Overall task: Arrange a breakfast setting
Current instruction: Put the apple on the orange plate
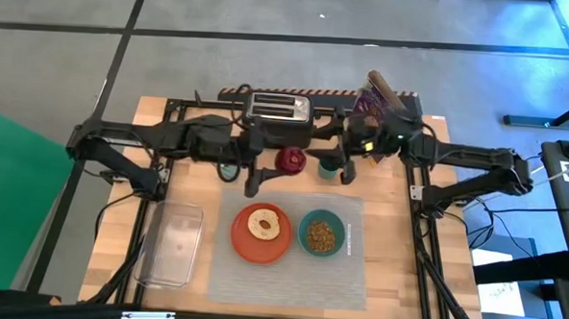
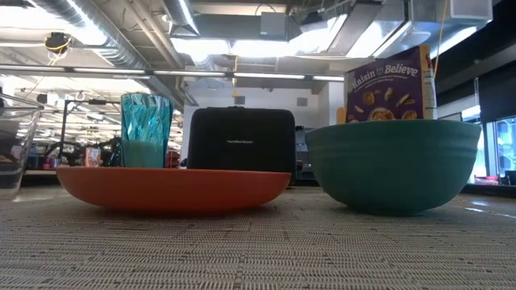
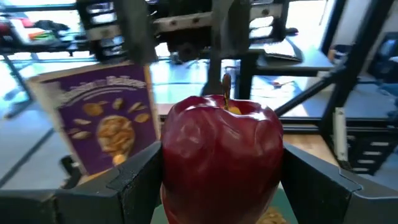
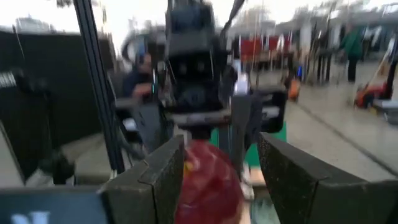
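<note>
Gripping the dark red fruit (image 3: 222, 155) in our left end effector (image 3: 217, 186), we risk dropping it if our released right end effector (image 4: 217, 180) bumps it.

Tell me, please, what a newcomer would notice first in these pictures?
The dark red apple gripped between the left gripper's fingers, held in front of the toaster. Next, the orange plate with a bagel half and the teal bowl of cereal, side by side on the grey placemat.
</note>
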`<control>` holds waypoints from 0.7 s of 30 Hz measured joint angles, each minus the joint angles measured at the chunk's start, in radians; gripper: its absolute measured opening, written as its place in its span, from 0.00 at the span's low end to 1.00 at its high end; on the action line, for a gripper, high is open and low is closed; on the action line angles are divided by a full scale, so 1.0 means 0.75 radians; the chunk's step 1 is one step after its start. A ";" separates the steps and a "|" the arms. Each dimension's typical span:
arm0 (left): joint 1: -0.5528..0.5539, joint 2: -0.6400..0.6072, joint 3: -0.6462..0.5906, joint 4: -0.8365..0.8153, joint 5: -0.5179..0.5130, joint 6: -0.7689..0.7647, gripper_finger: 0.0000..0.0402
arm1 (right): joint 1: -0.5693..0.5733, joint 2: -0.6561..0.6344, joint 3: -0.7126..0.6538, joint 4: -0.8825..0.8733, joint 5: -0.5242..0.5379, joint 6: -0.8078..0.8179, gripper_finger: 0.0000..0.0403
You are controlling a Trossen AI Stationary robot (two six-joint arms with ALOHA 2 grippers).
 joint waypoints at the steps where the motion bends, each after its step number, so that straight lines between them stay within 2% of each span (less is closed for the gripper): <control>1: 0.006 0.009 0.000 0.007 0.019 0.000 0.71 | 0.006 0.017 0.031 -0.056 0.001 -0.016 0.48; 4: 0.024 0.020 0.000 0.016 0.037 0.000 0.71 | 0.027 0.044 0.085 -0.158 -0.007 -0.070 0.48; 11: 0.057 0.018 0.000 0.017 0.038 0.000 0.71 | 0.034 0.054 0.096 -0.156 -0.034 -0.082 0.47; 18: 0.086 0.017 0.000 0.019 0.040 0.000 0.71 | 0.032 0.059 0.096 -0.162 -0.032 -0.146 0.29; 21: 0.106 0.017 -0.002 0.019 0.081 -0.001 0.71 | 0.032 0.082 0.096 -0.172 -0.032 -0.147 0.22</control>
